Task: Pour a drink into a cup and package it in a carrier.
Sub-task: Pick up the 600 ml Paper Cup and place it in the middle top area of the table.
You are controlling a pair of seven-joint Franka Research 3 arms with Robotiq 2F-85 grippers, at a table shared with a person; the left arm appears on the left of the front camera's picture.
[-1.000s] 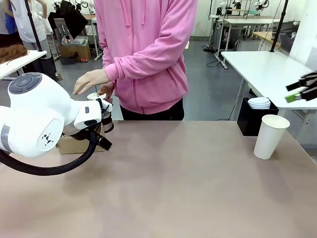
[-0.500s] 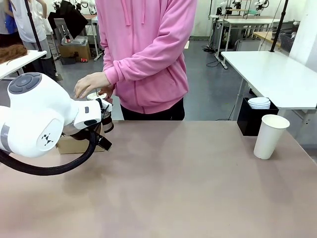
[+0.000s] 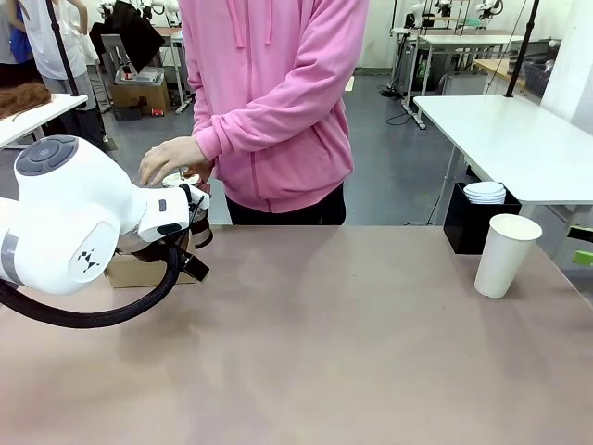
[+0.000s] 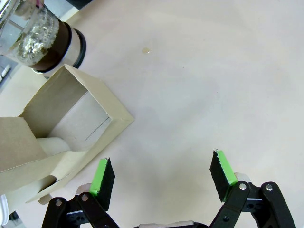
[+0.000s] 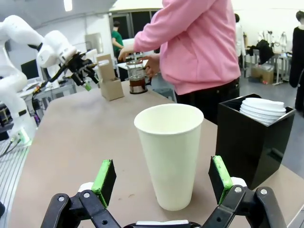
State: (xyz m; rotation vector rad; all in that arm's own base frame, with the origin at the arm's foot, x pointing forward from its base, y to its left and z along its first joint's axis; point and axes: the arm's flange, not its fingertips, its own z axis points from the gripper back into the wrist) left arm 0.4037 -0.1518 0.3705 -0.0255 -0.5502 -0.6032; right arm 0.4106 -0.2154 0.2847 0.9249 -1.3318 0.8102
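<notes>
The left hand (image 4: 161, 164) hangs wide open over the table (image 4: 213, 71) with nothing between its fingers. The cardboard carrier (image 4: 71, 123) lies just beside one finger. Past the carrier stands the glass pitcher (image 4: 45, 40), dark coffee (image 4: 47, 59) in its lower part, and the person's hand (image 3: 171, 158) rests on its top. The right hand (image 5: 161, 166) is also spread wide. A lidless white paper cup (image 5: 168, 152) stands upright just ahead of it, between its fingers and touching neither. A black box (image 5: 251, 142) of white lids (image 5: 263, 108) sits beside the cup.

Pitcher (image 4: 43, 42) apparently behind carrier (image 4: 97, 92); cup (image 3: 505, 255) right
</notes>
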